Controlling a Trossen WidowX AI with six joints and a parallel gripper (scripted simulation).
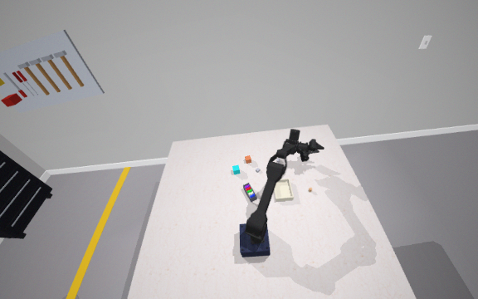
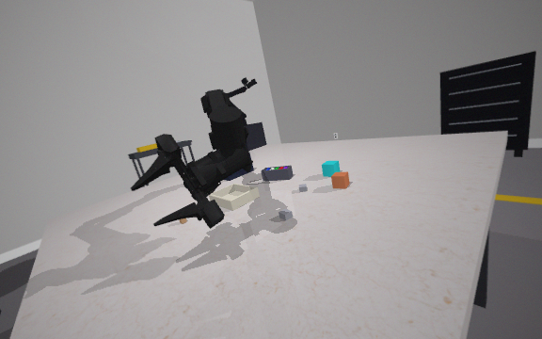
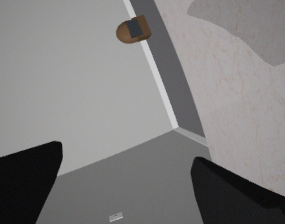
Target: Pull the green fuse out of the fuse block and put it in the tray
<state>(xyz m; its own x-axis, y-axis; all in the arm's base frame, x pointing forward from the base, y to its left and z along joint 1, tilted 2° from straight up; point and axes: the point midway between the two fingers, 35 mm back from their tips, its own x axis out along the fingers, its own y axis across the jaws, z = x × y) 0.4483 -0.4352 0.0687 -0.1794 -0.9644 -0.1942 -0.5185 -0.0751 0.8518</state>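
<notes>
Green fuse (image 1: 251, 192) sits in fuse block (image 1: 250, 193) w/ other fuses; tray (image 1: 284, 190) holds nothing; gripper (image 1: 313, 147) spread, near table's (image 1: 206, 257) far edge

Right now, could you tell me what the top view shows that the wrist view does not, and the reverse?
Only the top view shows the fuse block with its coloured fuses, the cream tray beside the arm, the cyan cube, the orange cube and the arm's blue base. Only the wrist view shows the two dark fingers close up, spread wide with nothing between them, and a small brown object near the table edge. Both show the pale speckled table, the grey floor and the open gripper, pointed away from the fuse block.
</notes>
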